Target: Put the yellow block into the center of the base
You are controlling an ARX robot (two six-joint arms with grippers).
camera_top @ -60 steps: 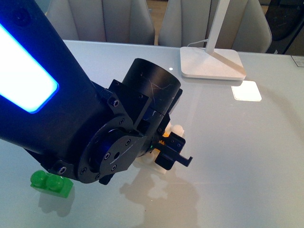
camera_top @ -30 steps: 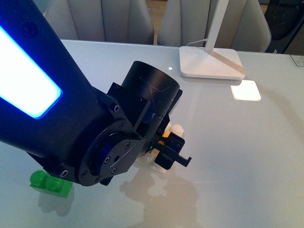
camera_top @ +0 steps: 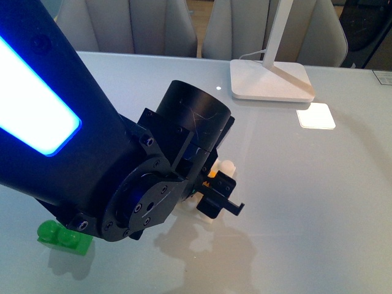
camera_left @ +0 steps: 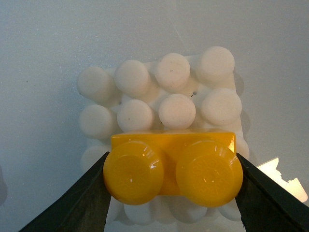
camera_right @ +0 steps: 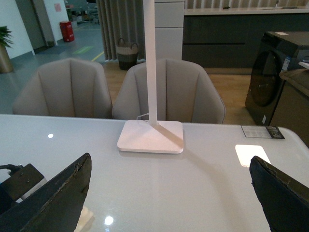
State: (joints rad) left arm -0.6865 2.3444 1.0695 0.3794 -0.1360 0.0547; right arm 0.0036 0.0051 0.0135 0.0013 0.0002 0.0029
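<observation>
left gripper (camera_left: 171,162): clamped on the small plastic two-stud yellow block (camera_left: 173,169), one dark finger on each short end, studs facing the wrist cam.

yellow block: hanging right over the flat square studded white plastic base (camera_left: 135,116). I can't tell if it's touching the studs yet or just above them.

base: sits mid-table, right of the small two-stud plastic green brick (camera_top: 61,236) and nearer than the smooth white lamp foot (camera_top: 269,79). The arm hides most of it in the front view.

alignment: in the wrist cam, two full rows of studs show on one side of the block and only bits of one on the other. So I'd guess it's a touch off centre, though that could be camera angle. I'd get the long edge parallel to the stud rows before pushing.

push: straight down and slow, block kept level, and no letting go until it seats.

risk: nothing pins the base to the glossy pale grey table (camera_top: 306,184), so a crooked push could slide or tip it.

right gripper (camera_right: 169,193): wide apart, empty, well away and pointing at the lamp.
</observation>
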